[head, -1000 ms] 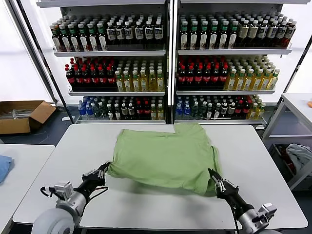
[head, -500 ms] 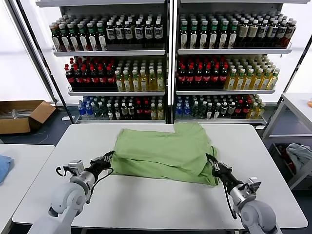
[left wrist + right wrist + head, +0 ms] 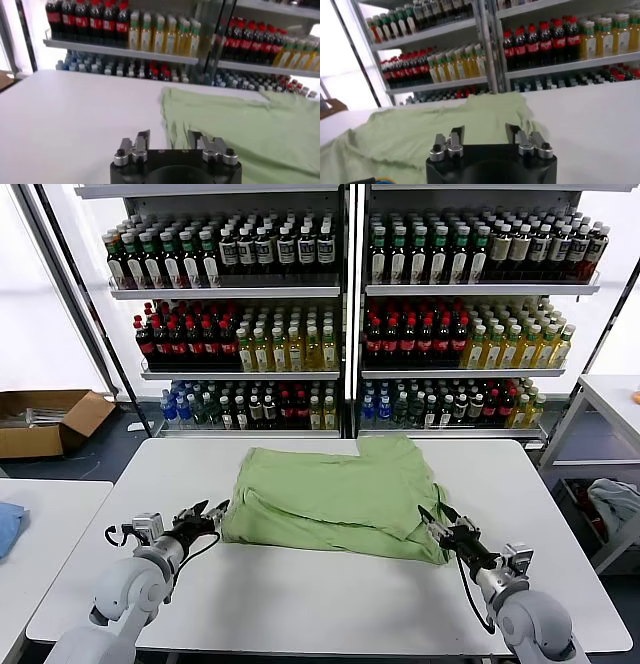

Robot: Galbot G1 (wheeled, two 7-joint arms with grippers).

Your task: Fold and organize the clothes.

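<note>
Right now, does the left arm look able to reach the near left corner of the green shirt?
Probably yes. The left claw is open and low over the table, just beside the green shirt's left edge, and nothing lies between them.

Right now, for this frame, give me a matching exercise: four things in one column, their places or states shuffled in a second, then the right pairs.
Things:
1. green shirt
2. left gripper
3. right gripper
4. cardboard box

Places or states:
A. open, at the shirt's right edge
B. on the floor, far left
C. folded over on the white table
D. open, just off the shirt's left edge

Pairs: 1-C, 2-D, 3-A, 4-B
</note>
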